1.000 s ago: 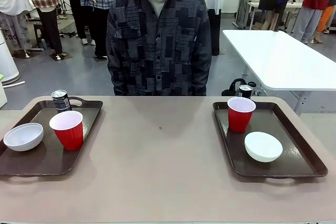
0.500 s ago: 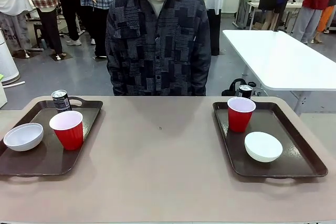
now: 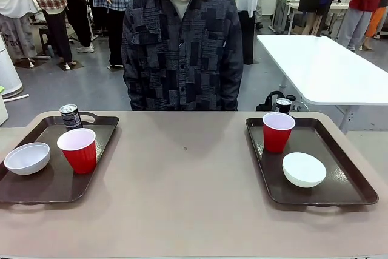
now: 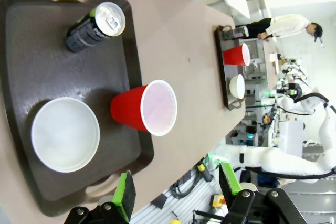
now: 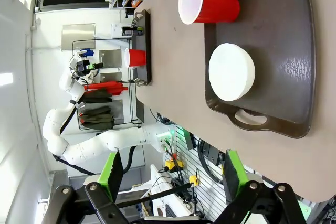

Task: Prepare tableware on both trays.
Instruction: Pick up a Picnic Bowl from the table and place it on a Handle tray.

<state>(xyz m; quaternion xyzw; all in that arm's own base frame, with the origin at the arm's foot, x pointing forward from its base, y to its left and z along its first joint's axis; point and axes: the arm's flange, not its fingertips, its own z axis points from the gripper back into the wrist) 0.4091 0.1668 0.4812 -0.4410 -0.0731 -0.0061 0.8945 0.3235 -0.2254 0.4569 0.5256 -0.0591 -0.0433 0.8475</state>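
Beige table (image 3: 188, 198): left tray (image 3: 36, 183) and right tray (image 3: 345, 180), at opposite side edges, each hold cup, bowl and can. I judge both sets complete. Left gripper (image 4: 178, 195) and right gripper (image 5: 170, 174) hover with jaws apart, empty.

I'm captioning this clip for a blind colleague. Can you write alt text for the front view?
Two dark brown trays sit on a tan table, the left tray and right tray each holding a red cup, a white bowl and a dark can. A person stands at the far side.
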